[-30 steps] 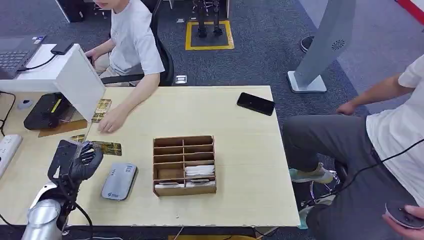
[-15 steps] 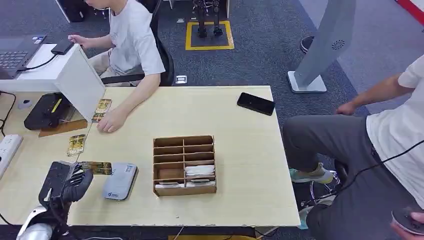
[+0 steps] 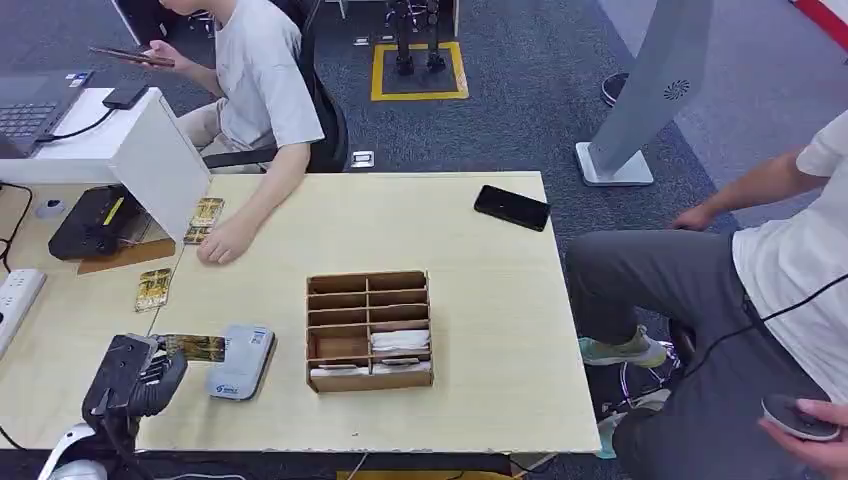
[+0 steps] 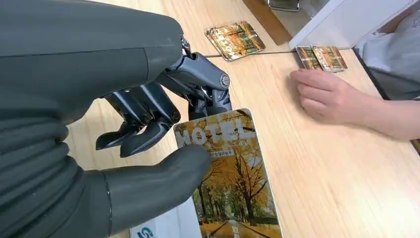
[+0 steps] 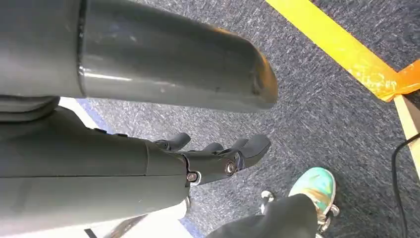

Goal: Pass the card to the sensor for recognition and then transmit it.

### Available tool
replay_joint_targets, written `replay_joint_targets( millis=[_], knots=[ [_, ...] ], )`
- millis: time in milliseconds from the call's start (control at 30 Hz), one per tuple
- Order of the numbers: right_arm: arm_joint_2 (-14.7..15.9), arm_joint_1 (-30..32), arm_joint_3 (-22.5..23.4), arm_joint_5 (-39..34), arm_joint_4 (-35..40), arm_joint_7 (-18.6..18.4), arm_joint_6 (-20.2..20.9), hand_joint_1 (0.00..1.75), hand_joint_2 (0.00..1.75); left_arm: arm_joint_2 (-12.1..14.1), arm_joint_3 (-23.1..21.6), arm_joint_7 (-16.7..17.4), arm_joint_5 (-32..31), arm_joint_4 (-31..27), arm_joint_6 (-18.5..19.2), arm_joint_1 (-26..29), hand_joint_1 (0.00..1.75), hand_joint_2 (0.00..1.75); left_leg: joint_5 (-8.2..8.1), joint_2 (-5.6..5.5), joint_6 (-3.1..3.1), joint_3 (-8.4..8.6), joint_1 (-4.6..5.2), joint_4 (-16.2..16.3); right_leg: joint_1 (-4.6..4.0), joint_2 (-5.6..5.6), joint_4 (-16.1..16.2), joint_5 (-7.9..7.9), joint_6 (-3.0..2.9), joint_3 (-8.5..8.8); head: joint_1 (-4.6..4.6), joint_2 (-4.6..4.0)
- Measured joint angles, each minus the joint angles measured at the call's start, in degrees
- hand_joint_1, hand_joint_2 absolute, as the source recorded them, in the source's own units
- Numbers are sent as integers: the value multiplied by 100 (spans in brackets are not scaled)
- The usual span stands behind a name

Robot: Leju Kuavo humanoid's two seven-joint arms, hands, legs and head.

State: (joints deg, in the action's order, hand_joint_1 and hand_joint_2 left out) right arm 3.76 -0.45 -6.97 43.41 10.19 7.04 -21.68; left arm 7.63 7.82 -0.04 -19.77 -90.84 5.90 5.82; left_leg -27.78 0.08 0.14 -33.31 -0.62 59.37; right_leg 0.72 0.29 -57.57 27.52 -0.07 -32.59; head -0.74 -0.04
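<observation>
My left hand is at the table's near left corner and pinches a yellow autumn-tree card between thumb and fingers. The card's far end reaches over the edge of the grey card sensor lying flat beside it. In the left wrist view the card shows the word MOTEL, the thumb presses on its face, and a corner of the sensor lies beneath. My right hand hangs over the carpet, fingers loosely apart and holding nothing.
A cardboard sorting box stands right of the sensor. More cards lie at the left, others by a seated person's hand. A white box, power strip and phone are also on the table. Another person sits at right.
My left hand has drawn back toward the near table edge, carrying the card from beyond the sensor to its near left edge. The seated person lifted a phone.
</observation>
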Motion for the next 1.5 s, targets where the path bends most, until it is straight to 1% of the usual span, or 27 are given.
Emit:
replay_joint_targets(
  millis=[200,867,1000,1500],
  knots=[
    [0,-1,0,35,0,-2,13,0,0,-70,0,-2,-376,-39,-107,-1,175,175,0,0,0,0,0,0,0,0,0,0,0,-1,0,0],
    [-17,-16,0,118,0,-4,92,0,0,-284,0,11,-753,-42,-182,-5,175,175,0,1,0,1,0,0,0,0,0,0,0,0,0,0],
    [-20,-17,0,153,0,-4,98,0,0,-313,0,53,-1022,-39,-201,-4,175,175,0,1,0,0,0,0,0,0,0,0,0,0,0,0],
    [-22,-25,0,188,0,-4,127,0,0,-459,0,83,-1623,83,-308,9,175,175,0,0,0,0,0,0,0,0,0,0,0,0,0,0]
  ],
)
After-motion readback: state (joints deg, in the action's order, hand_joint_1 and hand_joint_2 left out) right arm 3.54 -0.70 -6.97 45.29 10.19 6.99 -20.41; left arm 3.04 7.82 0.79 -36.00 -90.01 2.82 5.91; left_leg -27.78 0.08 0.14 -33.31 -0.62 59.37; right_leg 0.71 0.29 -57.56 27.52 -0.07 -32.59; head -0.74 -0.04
